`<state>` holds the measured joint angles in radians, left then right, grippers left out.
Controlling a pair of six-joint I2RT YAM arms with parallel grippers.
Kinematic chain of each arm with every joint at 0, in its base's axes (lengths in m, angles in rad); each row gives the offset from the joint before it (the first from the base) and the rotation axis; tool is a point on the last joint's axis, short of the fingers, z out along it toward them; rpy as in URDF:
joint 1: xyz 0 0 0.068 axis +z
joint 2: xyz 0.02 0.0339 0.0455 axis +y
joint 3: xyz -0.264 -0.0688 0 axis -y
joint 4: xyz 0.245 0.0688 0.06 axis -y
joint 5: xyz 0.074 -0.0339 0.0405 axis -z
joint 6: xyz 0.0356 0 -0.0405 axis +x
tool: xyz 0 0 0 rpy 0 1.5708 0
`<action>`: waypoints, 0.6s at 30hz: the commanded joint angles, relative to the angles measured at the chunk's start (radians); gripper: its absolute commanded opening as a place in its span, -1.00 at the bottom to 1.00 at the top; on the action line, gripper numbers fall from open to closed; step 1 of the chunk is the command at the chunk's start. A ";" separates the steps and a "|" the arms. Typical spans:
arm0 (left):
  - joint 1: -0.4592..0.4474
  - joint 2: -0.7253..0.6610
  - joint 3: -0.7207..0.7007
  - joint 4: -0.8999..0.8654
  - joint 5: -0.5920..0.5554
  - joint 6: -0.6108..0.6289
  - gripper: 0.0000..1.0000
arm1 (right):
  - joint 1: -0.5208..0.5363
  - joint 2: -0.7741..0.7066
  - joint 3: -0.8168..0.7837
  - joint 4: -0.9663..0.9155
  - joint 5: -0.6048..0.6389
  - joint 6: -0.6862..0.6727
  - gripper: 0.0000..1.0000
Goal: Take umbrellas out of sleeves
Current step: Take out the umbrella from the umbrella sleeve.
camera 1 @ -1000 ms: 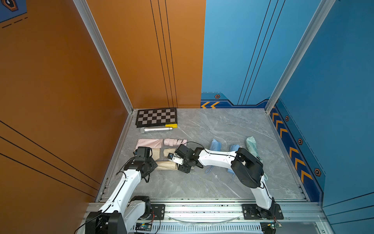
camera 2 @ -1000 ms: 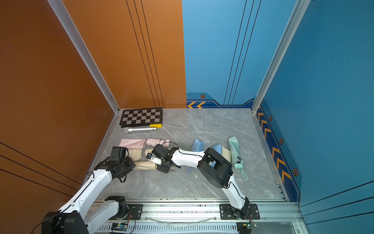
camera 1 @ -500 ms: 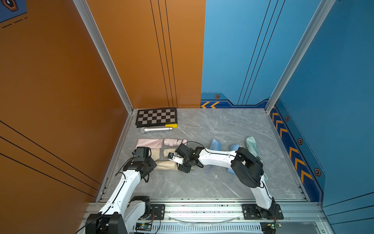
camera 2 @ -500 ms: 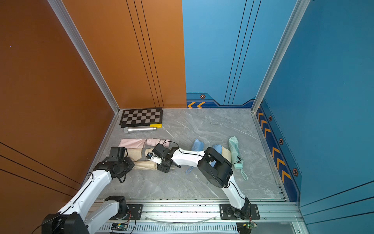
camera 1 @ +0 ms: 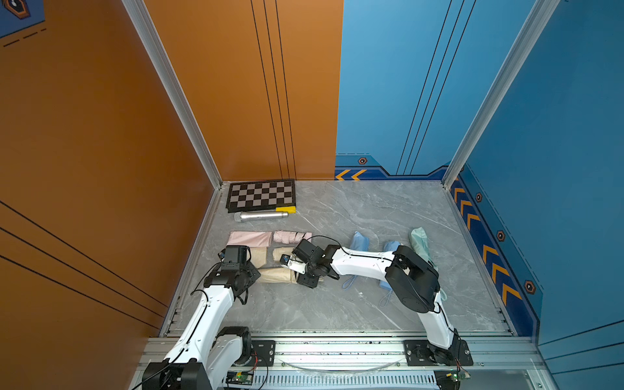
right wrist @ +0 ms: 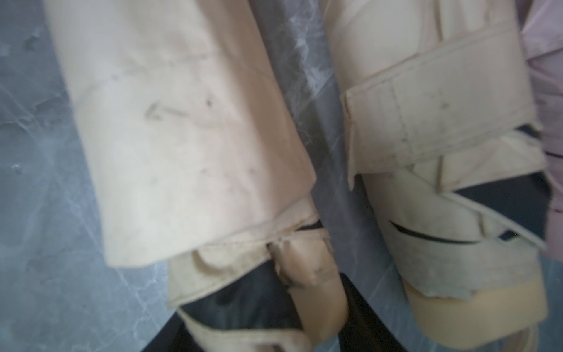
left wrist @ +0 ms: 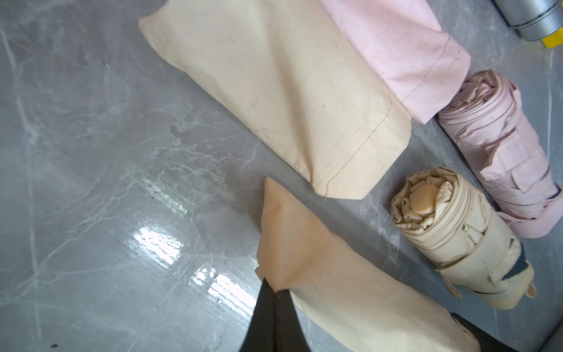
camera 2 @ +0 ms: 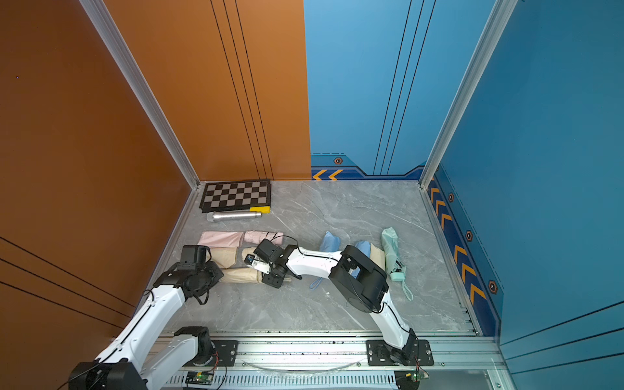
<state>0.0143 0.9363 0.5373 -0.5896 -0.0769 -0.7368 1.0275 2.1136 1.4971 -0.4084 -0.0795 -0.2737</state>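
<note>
Cream sleeve (left wrist: 350, 304) around cream umbrella (right wrist: 310, 283), left claw (left wrist: 274, 289) pinching sleeve's closed end

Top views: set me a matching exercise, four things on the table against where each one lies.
Things:
1. checkerboard
2. silver cylinder
3. mint umbrella
4. pink sleeve

Places:
A. nearest the blue side wall
B. in the far corner, by the orange wall
C. lying flat, end to end with the pink umbrella
D. just in front of the checkerboard

Pairs: 1-B; 2-D; 3-A; 4-C
</note>
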 commanded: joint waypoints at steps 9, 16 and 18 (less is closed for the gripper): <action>0.021 -0.015 -0.022 0.019 -0.071 -0.032 -1.00 | -0.006 0.038 0.011 -0.061 -0.006 -0.027 -0.46; 0.030 -0.017 -0.022 0.018 -0.079 -0.042 -1.00 | -0.007 0.037 0.006 -0.061 -0.008 -0.025 -0.47; 0.032 -0.019 -0.025 0.019 -0.080 -0.045 -1.00 | -0.007 0.036 0.006 -0.061 -0.006 -0.025 -0.48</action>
<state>0.0322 0.9302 0.5262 -0.5858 -0.1055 -0.7654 1.0275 2.1159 1.5002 -0.4091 -0.0795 -0.2741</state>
